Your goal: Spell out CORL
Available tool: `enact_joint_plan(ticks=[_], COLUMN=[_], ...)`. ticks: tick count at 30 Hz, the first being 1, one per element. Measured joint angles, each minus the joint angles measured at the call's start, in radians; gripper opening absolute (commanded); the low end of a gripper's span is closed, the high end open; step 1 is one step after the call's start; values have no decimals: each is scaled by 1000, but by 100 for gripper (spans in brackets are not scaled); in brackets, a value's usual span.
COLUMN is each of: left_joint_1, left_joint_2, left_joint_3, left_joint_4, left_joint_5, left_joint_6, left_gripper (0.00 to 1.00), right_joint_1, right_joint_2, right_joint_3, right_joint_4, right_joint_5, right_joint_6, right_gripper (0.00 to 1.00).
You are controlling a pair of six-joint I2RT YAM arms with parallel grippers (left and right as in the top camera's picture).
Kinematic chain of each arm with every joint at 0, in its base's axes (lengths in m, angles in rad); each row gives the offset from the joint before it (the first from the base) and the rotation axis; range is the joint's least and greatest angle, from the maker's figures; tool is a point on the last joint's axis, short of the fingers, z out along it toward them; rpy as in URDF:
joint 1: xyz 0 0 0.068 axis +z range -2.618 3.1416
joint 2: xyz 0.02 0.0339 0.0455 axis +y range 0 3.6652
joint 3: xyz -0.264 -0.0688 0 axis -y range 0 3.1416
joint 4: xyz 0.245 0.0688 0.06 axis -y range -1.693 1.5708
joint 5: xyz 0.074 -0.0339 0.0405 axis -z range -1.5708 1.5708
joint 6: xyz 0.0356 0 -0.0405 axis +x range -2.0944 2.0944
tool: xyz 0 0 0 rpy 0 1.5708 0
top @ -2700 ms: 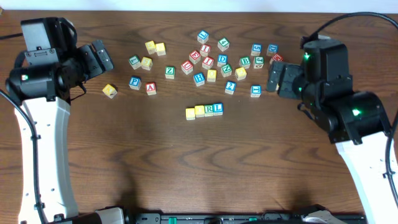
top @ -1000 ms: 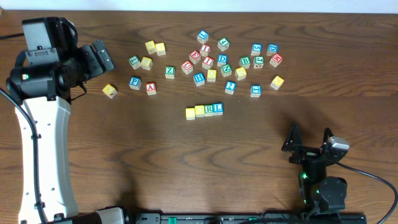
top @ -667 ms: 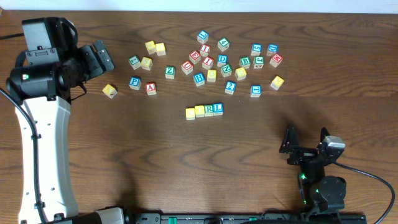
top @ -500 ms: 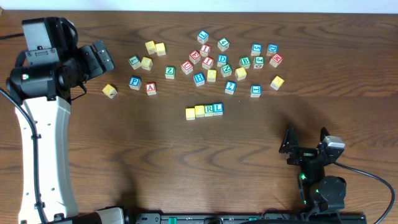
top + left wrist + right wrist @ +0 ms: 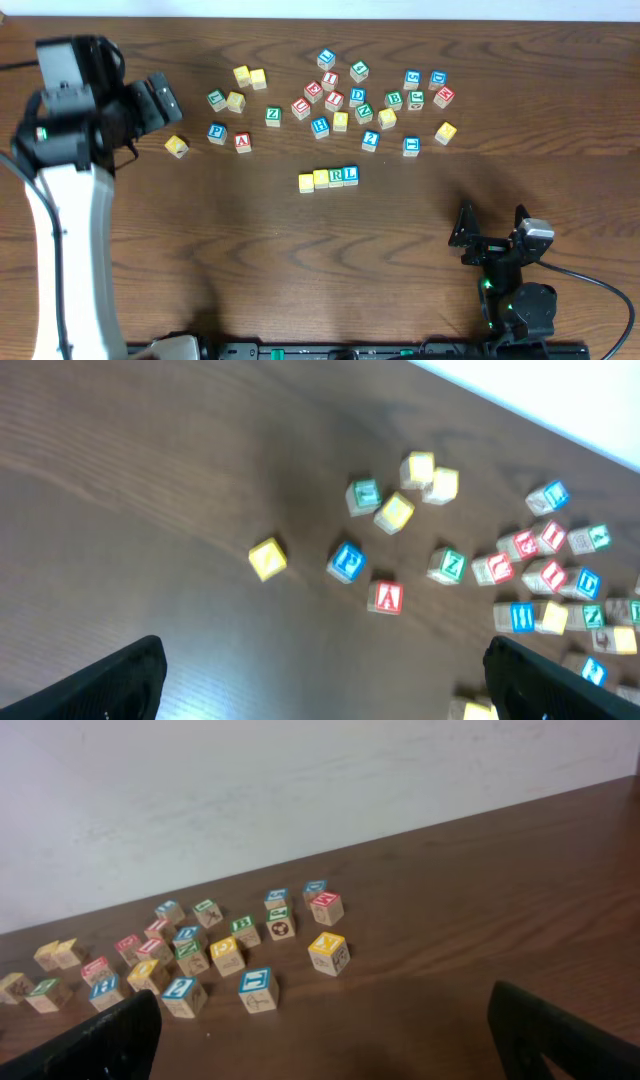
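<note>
Centrally on the wooden surface (image 5: pixel 330 260), the CORL row (image 5: pixel 328 178) is sitting as a short line of four touching cubes, its right end tilting slightly toward the far side. Two plain yellow cubes (image 5: pixel 307 183) are forming its left part, then the green R cube (image 5: pixel 336 176), then the blue L cube (image 5: pixel 350 173) at the right end.

Both arms are hanging well apart from the row. The left end effector (image 5: pixel 168 98) is hovering at the far left of the surface with its fingers spread wide and gripping nothing; its wrist view is showing a dark fingertip in each bottom corner. The right end effector (image 5: pixel 490 228) is sitting low near the front edge, to the right of the row, likewise wide and empty.

Between the left end effector and the row, four loose cubes are lying: a lone yellow cube (image 5: pixel 176 147), a blue P cube (image 5: pixel 217 132), a red A cube (image 5: pixel 242 141) just beside it, and a green Z cube (image 5: pixel 273 115). Behind the row, a scatter of letter cubes (image 5: pixel 345 100) is spreading across the far part of the surface. Its nearest members, two blue-lettered cubes (image 5: pixel 320 126), are lying near the row without touching it. On the right, another yellow cube (image 5: pixel 446 132) and a blue-topped cube (image 5: pixel 411 145) are sitting at the near edge of that scatter, closest to the right wrist camera, with a white wall (image 5: pixel 300 780) rising behind.
</note>
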Motion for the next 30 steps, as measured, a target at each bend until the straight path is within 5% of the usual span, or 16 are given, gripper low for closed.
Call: enact_joint_plan(ticks=[5,10,16,30], left_joint_1=[-19,-23,-23,-23], left_joint_2=[-283,-677,-999,-1386], left_joint_3=[-286,-789,-1146,-1430], left_joint_4=[252,560,632,729], left_joint_5=[-8,-6,-8,-8], left_joint_6=[71,157,180,199], left_gripper=[100,100,100,100], right_joint_1=[0,0,0,0], right_joint_2=[0,-1,-1,-1], right_joint_3=[0,0,0,-1], right_joint_4=[-1,1,0,1], right_joint_5=[-1,-3,-4,-4], right_joint_6=[0,-1,-3,-3], right_gripper=[99,99,99,99])
